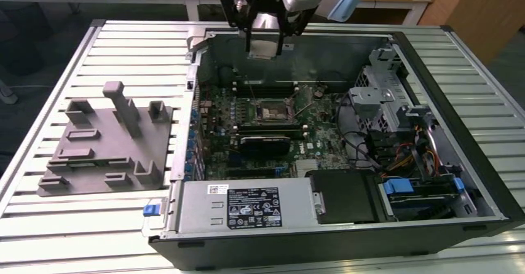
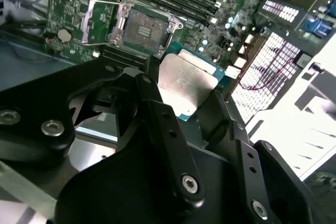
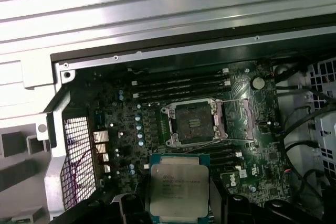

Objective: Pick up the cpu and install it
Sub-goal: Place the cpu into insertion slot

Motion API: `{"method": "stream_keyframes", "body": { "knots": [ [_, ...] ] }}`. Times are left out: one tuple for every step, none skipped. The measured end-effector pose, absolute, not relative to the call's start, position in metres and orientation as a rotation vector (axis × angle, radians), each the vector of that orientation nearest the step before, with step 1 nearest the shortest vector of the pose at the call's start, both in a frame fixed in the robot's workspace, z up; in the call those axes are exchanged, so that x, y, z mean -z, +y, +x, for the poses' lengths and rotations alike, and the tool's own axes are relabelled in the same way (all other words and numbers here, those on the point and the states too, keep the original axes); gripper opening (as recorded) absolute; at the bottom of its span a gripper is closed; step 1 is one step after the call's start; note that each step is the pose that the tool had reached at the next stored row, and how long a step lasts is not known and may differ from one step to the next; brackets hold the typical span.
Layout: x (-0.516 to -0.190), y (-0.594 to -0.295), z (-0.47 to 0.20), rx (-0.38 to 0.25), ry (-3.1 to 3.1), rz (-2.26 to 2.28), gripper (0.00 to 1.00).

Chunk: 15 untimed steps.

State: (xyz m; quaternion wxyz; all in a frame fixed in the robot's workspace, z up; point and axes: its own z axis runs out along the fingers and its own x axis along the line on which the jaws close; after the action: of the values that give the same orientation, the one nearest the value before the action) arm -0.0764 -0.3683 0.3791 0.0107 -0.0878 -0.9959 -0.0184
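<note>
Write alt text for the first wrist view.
The black hand grips a flat square silver-topped cpu over an open computer case. The empty black-framed square socket on the green motherboard lies uncovered, its metal latch frame swung open.

exterior view: high, off the arm, angled down over desk [image 1: 49,219] into open case [image 1: 328,53], hand [image 1: 265,46] upper middle of frame | first wrist view: straight down on socket [image 3: 193,121], from height | second wrist view: close, oblique past hand | wrist views share socket, gripped cpu [image 3: 178,187] | exterior shares both
</note>
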Motion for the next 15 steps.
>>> {"method": "stream_keyframes", "body": {
  "knots": [
    [-0.3790, -0.3683, -0.0764, 0.058, -3.106, -0.297, 0.54],
    [-0.3789, -0.3683, -0.0764, 0.058, -3.104, -0.319, 0.54],
    [-0.3787, -0.3682, -0.0764, 0.058, -3.102, -0.341, 0.54],
    [-0.3787, -0.3682, -0.0764, 0.059, -3.100, -0.363, 0.54],
    [-0.3786, -0.3682, -0.0764, 0.059, -3.097, -0.386, 0.54],
    [-0.3785, -0.3682, -0.0764, 0.059, -3.095, -0.407, 0.54],
    [-0.3784, -0.3682, -0.0764, 0.059, -3.092, -0.429, 0.54],
    [-0.3782, -0.3682, -0.0764, 0.059, -3.089, -0.451, 0.54],
    [-0.3781, -0.3681, -0.0764, 0.060, -3.086, -0.473, 0.54],
    [-0.3780, -0.3681, -0.0764, 0.060, -3.083, -0.495, 0.54],
    [-0.3779, -0.3681, -0.0764, 0.060, -3.079, -0.519, 0.54],
    [-0.3779, -0.3680, -0.0764, 0.060, -3.076, -0.540, 0.54],
    [-0.3778, -0.3680, -0.0764, 0.060, -3.072, -0.563, 0.54],
    [-0.3777, -0.3680, -0.0764, 0.060, -3.068, -0.586, 0.54],
    [-0.3776, -0.3679, -0.0764, 0.060, -3.064, -0.607, 0.54]
  ]
}}
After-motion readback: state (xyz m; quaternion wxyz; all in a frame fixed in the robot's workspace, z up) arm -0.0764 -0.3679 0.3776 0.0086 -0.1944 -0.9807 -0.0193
